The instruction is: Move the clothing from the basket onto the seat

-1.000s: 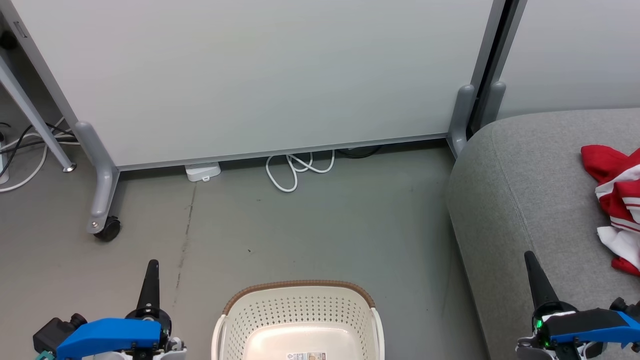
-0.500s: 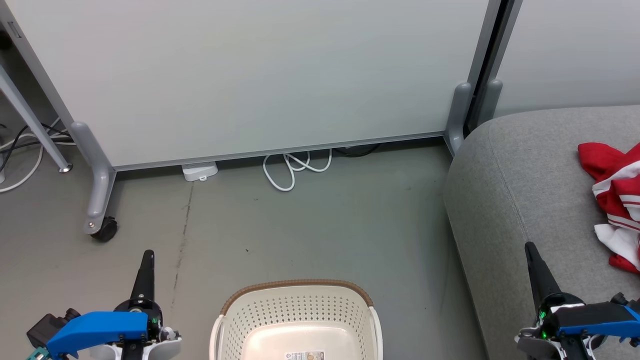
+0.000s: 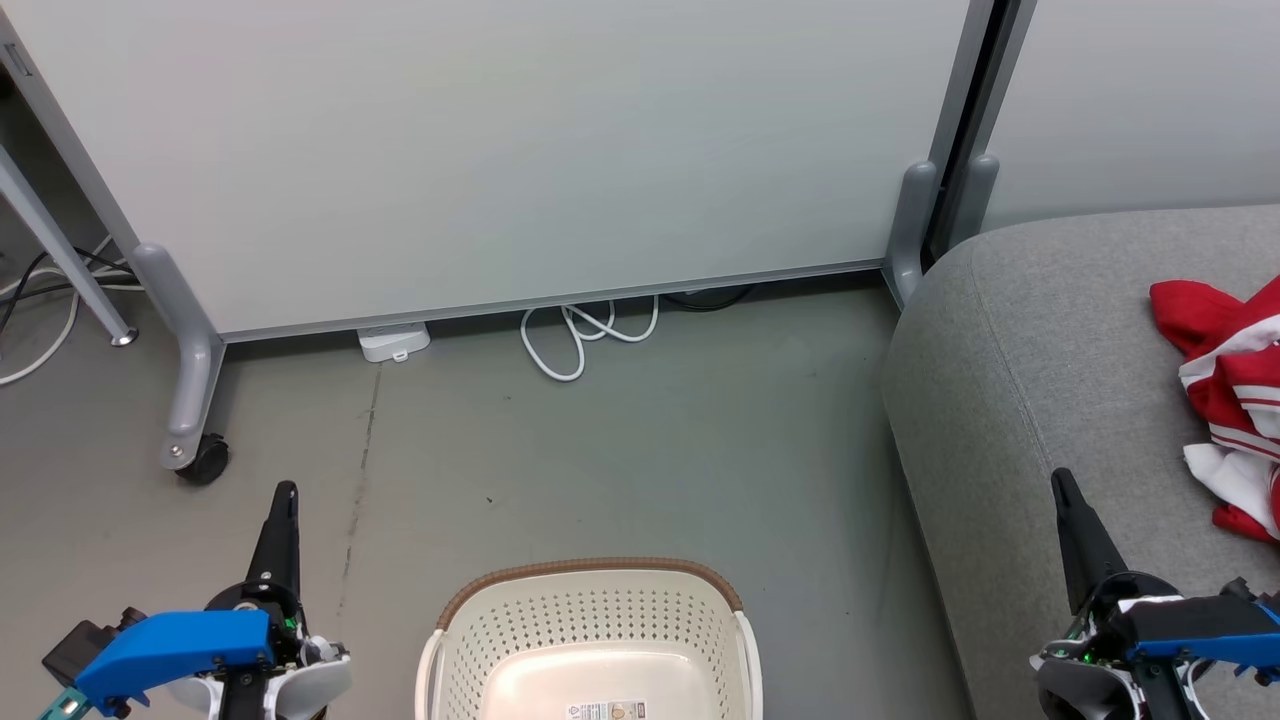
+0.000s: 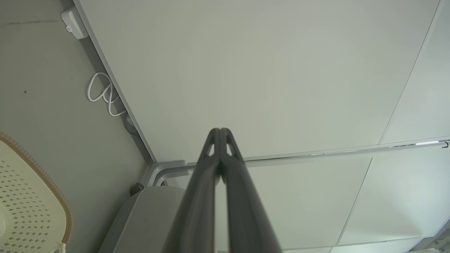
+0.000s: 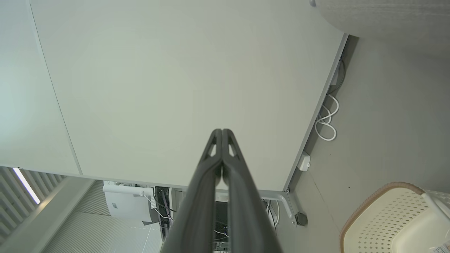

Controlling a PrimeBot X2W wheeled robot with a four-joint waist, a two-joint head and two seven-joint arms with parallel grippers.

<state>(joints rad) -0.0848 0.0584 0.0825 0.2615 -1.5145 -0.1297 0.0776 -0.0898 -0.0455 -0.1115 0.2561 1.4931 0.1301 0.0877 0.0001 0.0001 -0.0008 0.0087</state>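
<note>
The clothing [image 3: 1222, 385], red w/ white stripes, is seen lying crumpled on the seat [image 3: 1040, 360], at the head view's right edge & partly cut off by it. Its long axis runs roughly away from the robot. The basket [image 3: 592, 566] is set on the floor [image 3: 620, 440] btwn the two hands, well apart from the garments. No cloth is seen in the part shown; its near end is hidden. The right hand [image 3: 1061, 480] is seen against the seat's near part, fingers pressed together, nothing held. The clothing lies ahead & to its right, near. The left hand [image 3: 287, 492], likewise closed & empty, is placed well apart, beyond the basket. Judged: transfer not yet done; any further reach would fall to the right hand.
</note>
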